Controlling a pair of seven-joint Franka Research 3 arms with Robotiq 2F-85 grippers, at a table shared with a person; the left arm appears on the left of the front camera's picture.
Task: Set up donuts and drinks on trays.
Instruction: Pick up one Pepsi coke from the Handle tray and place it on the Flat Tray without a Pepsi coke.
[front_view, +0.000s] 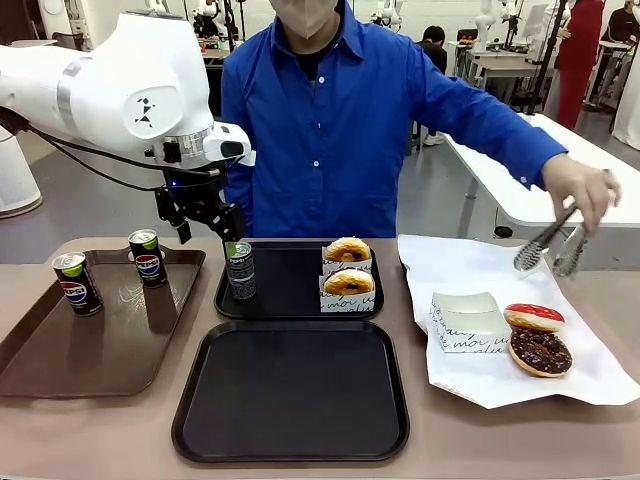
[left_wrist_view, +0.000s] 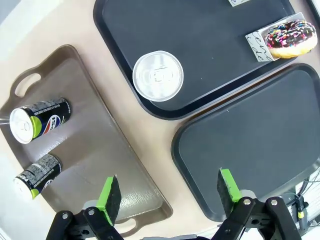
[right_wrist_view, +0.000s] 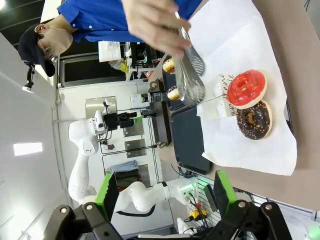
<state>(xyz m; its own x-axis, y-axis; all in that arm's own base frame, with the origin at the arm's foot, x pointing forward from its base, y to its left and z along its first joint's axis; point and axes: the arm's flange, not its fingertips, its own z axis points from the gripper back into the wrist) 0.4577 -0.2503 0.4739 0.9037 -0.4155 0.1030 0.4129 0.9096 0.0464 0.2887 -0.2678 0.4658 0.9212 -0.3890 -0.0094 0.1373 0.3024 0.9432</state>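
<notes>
Left tool (front_view: 210, 225) hangs spread and empty, just above and to the left of the grey-patterned can (front_view: 239, 270). From its wrist the can's silver top lies ahead of the green pads (left_wrist_view: 110, 197), with nothing between them. That can stands upright at the left edge of the far black tray (front_view: 290, 295), which I'd guess leaves the right half for the two donuts (front_view: 347, 250) in their paper holders. The near black tray (front_view: 290, 390) lies bare, just beside the far one, so most of the open room is there.

To the left, the brown tray (front_view: 100, 345) carries two logo cans (front_view: 148, 258), upright and apart enough for fingers to drop around either; its raised rim is the edge to clear.

To the right, a white paper (front_view: 460, 265) on the counter (front_view: 600, 440) bears an empty paper holder (front_view: 468, 320), a red-iced donut (front_view: 533, 317) and a chocolate-iced donut (front_view: 540, 351), the two touching. A person's hand (front_view: 585, 190) holds tongs (front_view: 550, 250) over the paper's far edge, so that side looks like theirs.

Right tool (right_wrist_view: 165, 189) is spread and empty too.
</notes>
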